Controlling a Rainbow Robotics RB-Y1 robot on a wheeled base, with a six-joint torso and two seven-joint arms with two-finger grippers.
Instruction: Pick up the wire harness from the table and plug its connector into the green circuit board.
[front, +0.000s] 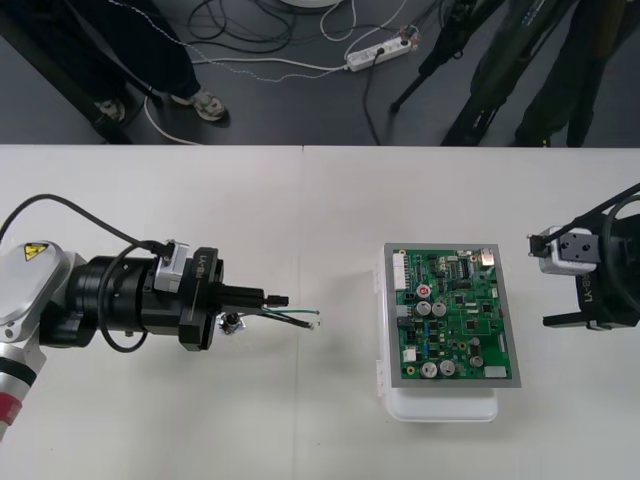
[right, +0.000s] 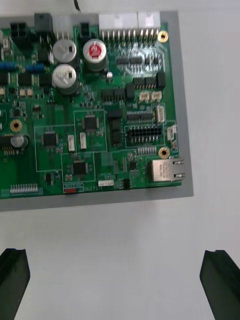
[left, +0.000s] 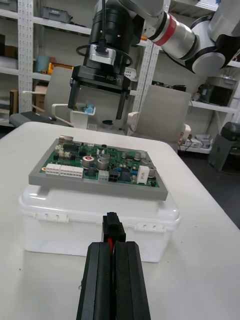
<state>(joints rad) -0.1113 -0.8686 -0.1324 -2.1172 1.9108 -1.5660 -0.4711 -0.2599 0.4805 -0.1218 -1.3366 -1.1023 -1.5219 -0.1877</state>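
My left gripper (front: 262, 297) hangs over the tabletop (front: 300, 220), well to the left of the green circuit board (front: 455, 315). Its fingers (left: 127, 280) are clenched on the wire harness (front: 295, 317). The small black plug (left: 112, 226) sticks out past the fingertips toward the board, with a sliver of red wire behind it.

The rest of the harness hangs free. The thin wires loop out to the right below the fingers, and the metal socket (front: 233, 322) dangles just under the gripper.

I judge the harness to be very light and limp. The wires give no support, so only the stretch just behind the rigid plug body is worth gripping, and that is where I have it. The plug is small and smooth-sided, so it could twist or slide back under insertion force. The loose tail could also snag on the tall capacitors.

The board sits on its white base (left: 100, 220), apart from the plug. My right gripper (front: 540, 280) is moving near the board's right edge, fingers released and spread wide, holding nothing.
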